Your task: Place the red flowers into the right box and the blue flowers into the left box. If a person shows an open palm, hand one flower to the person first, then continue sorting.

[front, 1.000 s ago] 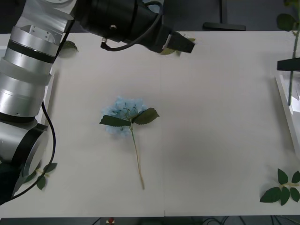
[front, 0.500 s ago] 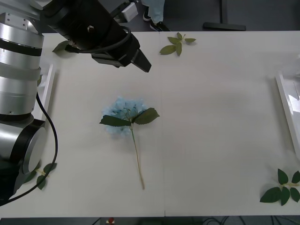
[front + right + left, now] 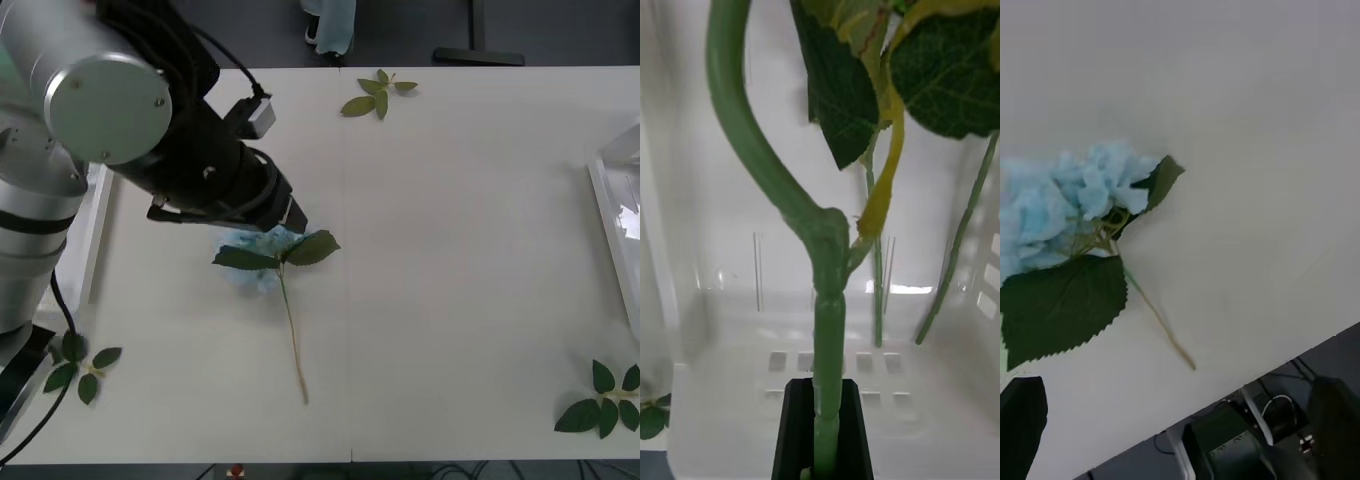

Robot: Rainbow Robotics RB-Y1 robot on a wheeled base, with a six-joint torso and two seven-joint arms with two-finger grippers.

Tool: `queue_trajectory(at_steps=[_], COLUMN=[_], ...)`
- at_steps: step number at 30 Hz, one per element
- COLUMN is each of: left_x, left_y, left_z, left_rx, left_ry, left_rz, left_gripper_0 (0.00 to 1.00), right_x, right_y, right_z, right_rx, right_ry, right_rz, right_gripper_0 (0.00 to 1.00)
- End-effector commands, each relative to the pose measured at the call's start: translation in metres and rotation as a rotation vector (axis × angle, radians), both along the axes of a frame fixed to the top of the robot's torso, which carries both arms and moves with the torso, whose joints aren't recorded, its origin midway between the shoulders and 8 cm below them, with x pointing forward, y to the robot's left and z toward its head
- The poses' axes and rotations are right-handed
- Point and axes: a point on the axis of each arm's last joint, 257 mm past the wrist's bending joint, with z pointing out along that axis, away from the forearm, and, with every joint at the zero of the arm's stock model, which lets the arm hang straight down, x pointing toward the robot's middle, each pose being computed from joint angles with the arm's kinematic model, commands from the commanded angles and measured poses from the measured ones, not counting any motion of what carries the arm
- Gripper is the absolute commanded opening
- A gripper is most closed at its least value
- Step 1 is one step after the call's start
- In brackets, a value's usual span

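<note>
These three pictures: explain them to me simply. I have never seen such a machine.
This is a two-armed robot sorting flowers at a white table. The front view looks down from above its arms. The left gripper, fingers open, is over a blue flower lying on the table; the left wrist camera sees that flower up close. Loose leaf sprigs lie about. The right wrist camera shows the right gripper shut on a green stem over the white right box. The left box edge peeks out beside the left arm.
</note>
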Motion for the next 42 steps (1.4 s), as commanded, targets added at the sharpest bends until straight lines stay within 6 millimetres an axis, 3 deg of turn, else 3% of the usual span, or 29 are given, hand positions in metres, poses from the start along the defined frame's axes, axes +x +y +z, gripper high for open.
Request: queue_trajectory(at_steps=[1, 4, 9, 18, 19, 20, 22, 24, 35, 38, 42], left_x=[-0.008, -0.017, -0.006, 0.009, 0.010, 0.011, 0.016, 0.020, 0.047, 0.052, 0.050], left_y=[0.027, 0.044, 0.049, 0.019, 0.016, 0.014, 0.008, 0.005, 0.000, -0.003, -0.010], left_z=[-0.011, -0.036, -0.062, -0.095, -0.098, -0.102, -0.109, -0.117, -0.154, -0.165, -0.169], left_rx=[0.033, 0.067, 0.078, 0.060, 0.061, 0.064, 0.069, 0.062, 0.092, 0.085, 0.083], left_ry=[-0.009, 0.024, -0.036, -0.083, -0.087, -0.092, -0.113, -0.114, -0.148, -0.146, -0.134], left_rz=[0.072, 0.155, 0.300, 0.387, 0.386, 0.387, 0.387, 0.400, 0.403, 0.405, 0.399], left_gripper_0=[1.00, 1.00, 1.00, 1.00, 1.00, 1.00, 1.00, 1.00, 1.00, 1.00, 1.00], right_x=[0.013, 0.019, 0.023, 0.031, 0.031, 0.033, 0.035, 0.037, 0.045, 0.051, 0.057], right_y=[-0.006, -0.004, -0.004, -0.006, -0.006, -0.005, -0.004, -0.002, 0.006, 0.011, 0.020], right_z=[-0.012, -0.025, -0.044, -0.070, -0.071, -0.070, -0.069, -0.068, -0.064, -0.055, -0.025], right_rx=[-0.028, -0.022, -0.018, -0.043, -0.046, -0.044, -0.034, -0.028, -0.015, -0.021, -0.034], right_ry=[-0.027, -0.042, -0.058, -0.086, -0.087, -0.092, -0.104, -0.109, -0.129, -0.140, -0.143], right_rz=[-0.043, -0.064, -0.094, -0.125, -0.125, -0.127, -0.130, -0.128, -0.100, -0.066, 0.017], right_gripper_0=[0.00, 0.00, 0.00, 0.01, 0.14, 0.42, 0.83, 0.90, 0.90, 0.90, 0.90])
